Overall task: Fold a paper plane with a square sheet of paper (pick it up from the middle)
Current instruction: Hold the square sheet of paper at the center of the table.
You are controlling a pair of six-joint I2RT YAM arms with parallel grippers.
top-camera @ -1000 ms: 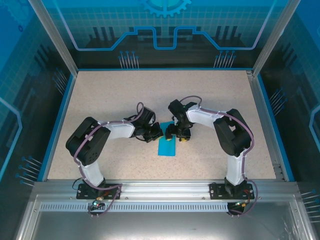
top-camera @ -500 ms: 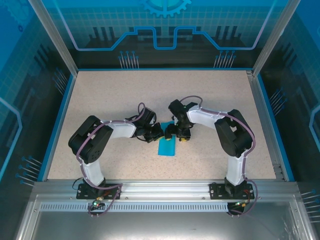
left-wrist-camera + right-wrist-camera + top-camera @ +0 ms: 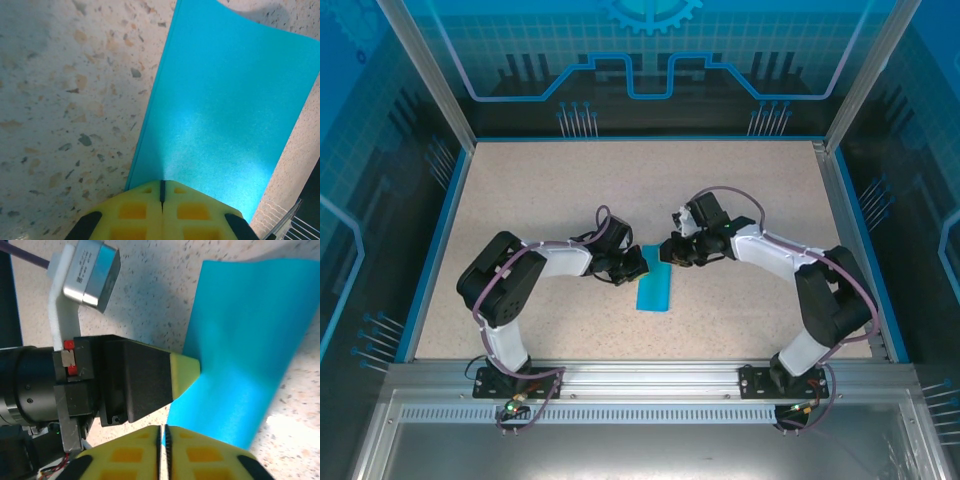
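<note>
The sheet [image 3: 654, 290] lies on the table [image 3: 570, 190] between the two arms, near the middle of the near half. It is a narrow creased strip, longer than wide, running away from the bases.

The left gripper [image 3: 633, 266] sits just left of the sheet's far end. In the left wrist view its yellow fingertips [image 3: 135, 212] are pressed together, with only a thin seam between them, and they meet the near end of the blue paper, which spreads away flat over the speckled surface. I cannot tell whether any paper is caught between them.

The right gripper [image 3: 669, 251] is at the far end of the sheet, a little right of the left one (the two tips are close but apart). In the right wrist view its fingertips [image 3: 200, 455] are likewise closed to a slit, and the sheet reaches right up to them; a grip cannot be confirmed here either. That view also shows the left gripper's yellow tip touching the sheet's long edge.
</note>
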